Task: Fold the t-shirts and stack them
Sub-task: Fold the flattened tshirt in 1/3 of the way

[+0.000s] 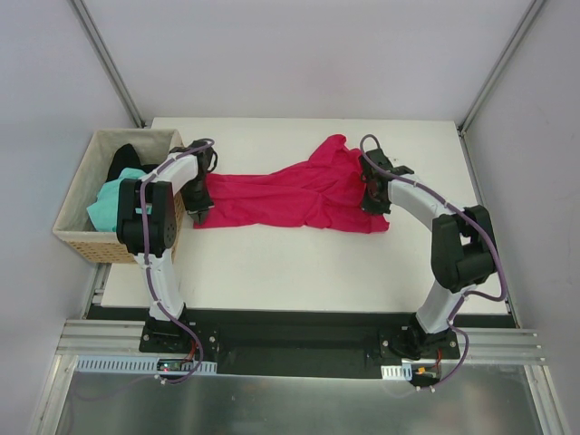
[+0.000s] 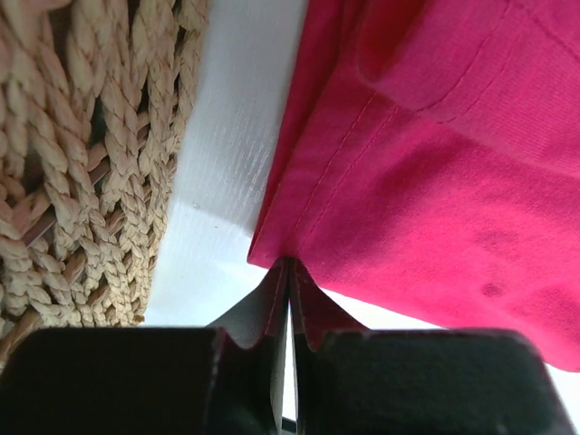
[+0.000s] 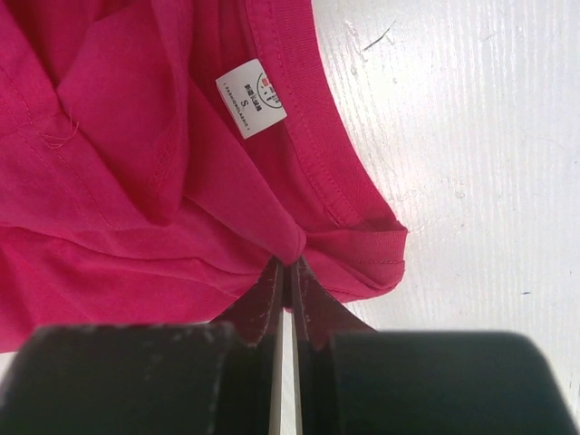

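A crimson t-shirt, seemingly light and floppy, lies across the table, the left gripper pinching its hem corner and the right gripper pinching cloth beside the collar, both sensible holds.

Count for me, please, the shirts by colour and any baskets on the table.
red shirt: 1
green shirt: 1
black shirt: 1
basket: 1
Total: 4
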